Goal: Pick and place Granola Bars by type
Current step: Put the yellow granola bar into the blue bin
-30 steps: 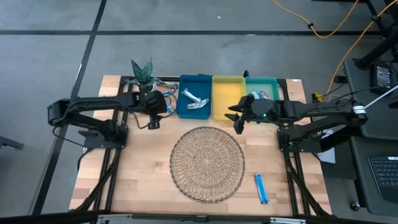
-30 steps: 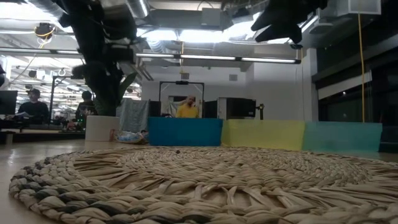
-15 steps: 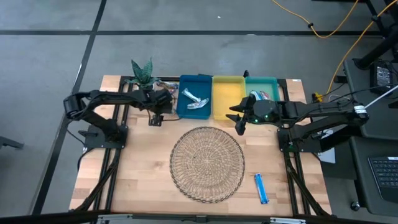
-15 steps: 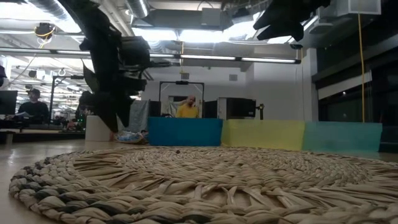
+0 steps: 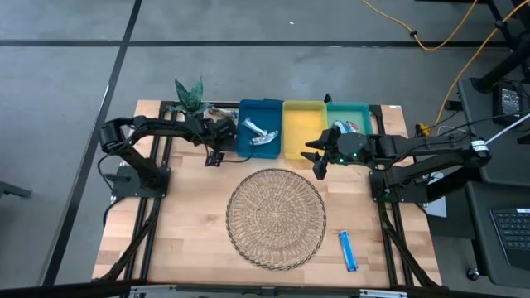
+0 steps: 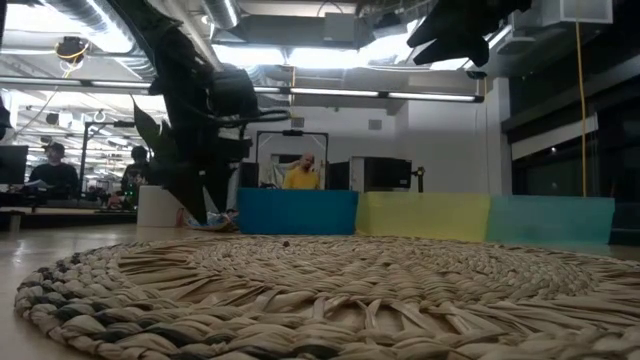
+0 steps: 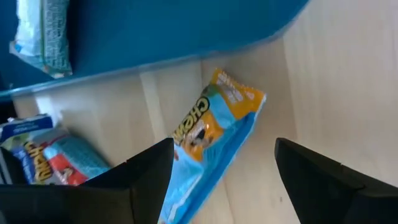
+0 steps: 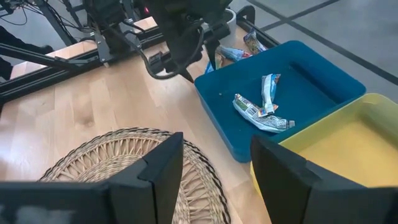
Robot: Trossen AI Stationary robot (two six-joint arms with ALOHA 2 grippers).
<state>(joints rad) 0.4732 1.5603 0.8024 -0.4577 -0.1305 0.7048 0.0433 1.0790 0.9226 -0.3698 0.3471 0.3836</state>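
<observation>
The pile of bars (image 5: 217,113) tucked between the potted plant (image 5: 189,95) and the blue tray (image 5: 260,128) at the counter's (image 5: 190,223) far edge is half hidden under the left claw (image 5: 217,157), so I can't count it from above. Its wrist view shows one blue-and-orange bar (image 7: 211,140) lying flat on the wood beside the tray wall, between the spread, empty fingers, and two more cut off at the frame's edge. Three trays sit in a row: blue, yellow (image 5: 304,124), teal (image 5: 349,116). Two silver bars (image 8: 262,109) lie crossed in the blue tray; whatever is in the teal one is mostly covered by the right arm. The right claw (image 5: 317,163) hangs part-open above the yellow tray's front edge, holding nothing. One blue bar (image 5: 347,250) lies alone near the front right corner.
</observation>
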